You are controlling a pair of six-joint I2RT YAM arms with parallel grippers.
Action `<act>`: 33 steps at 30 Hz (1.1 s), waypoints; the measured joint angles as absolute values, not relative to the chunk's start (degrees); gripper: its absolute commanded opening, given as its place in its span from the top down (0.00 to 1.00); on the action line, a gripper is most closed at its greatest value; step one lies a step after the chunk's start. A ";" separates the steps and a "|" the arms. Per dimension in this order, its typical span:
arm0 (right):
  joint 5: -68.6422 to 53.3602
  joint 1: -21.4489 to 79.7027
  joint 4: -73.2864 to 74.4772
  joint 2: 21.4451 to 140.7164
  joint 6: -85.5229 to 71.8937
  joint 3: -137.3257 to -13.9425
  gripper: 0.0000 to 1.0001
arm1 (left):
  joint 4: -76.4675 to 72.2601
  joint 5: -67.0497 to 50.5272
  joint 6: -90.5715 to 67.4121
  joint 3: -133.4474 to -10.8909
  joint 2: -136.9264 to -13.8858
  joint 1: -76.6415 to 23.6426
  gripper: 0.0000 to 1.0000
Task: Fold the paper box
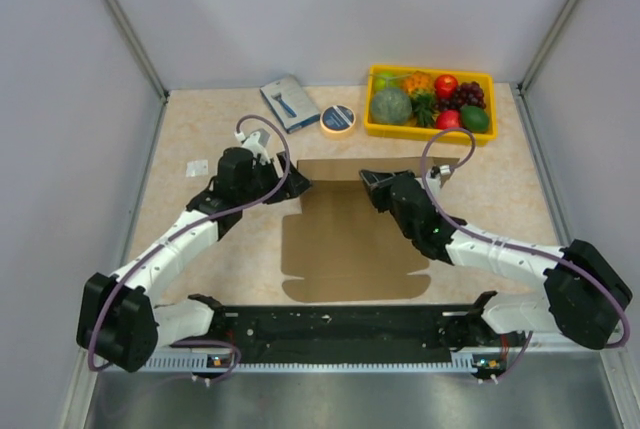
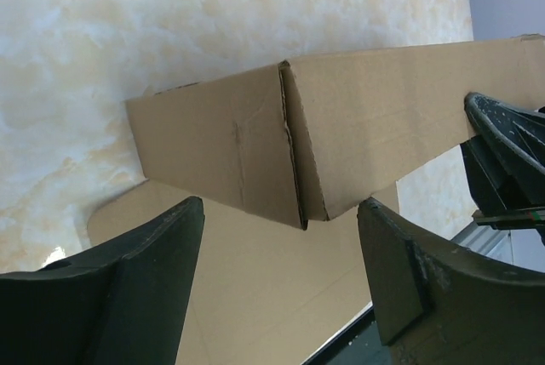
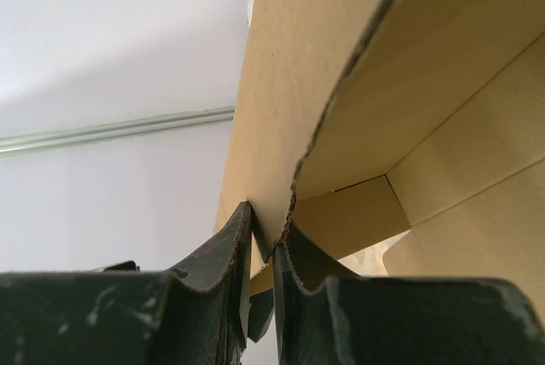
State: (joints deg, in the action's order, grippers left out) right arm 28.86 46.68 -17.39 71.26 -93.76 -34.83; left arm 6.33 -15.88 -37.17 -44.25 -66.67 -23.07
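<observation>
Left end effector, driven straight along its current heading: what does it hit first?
The paper box: its raised wall, at the folded corner, lies straight ahead of the open left end effector. The gap looks short, though depth is unclear.

Bright, even overhead light threw only soft shadows beneath the arms [image 1: 170, 249]. The table [image 2: 128, 25] washed out pale in the left wrist view; the paper box [image 3: 443, 84] was shaded inside.

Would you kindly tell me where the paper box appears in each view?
Top external: the paper box lies at the centre of the frame.
Left wrist: its raised flap crosses the middle, running to the right edge.
Right wrist: it fills the upper right, its edge pinched by the right gripper.
Shared landmark: the right gripper on that raised flap.
</observation>
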 measured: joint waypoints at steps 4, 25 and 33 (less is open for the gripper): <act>28.75 46.68 -17.63 72.07 -93.60 -35.31 0.88 | 4.67 -16.95 -37.54 -44.23 -67.16 -22.50 0.27; 28.51 46.68 -17.85 72.29 -93.62 -35.38 0.89 | -9.80 -29.19 -43.55 -41.71 -71.70 -13.93 0.51; 28.36 46.63 -18.74 73.38 -94.04 -35.44 0.89 | -16.43 -31.70 -43.88 -39.31 -73.28 -13.15 0.43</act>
State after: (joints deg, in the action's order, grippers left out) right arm 28.36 46.63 -18.74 73.38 -94.04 -35.44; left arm -16.43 -31.70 -43.88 -39.31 -73.28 -13.15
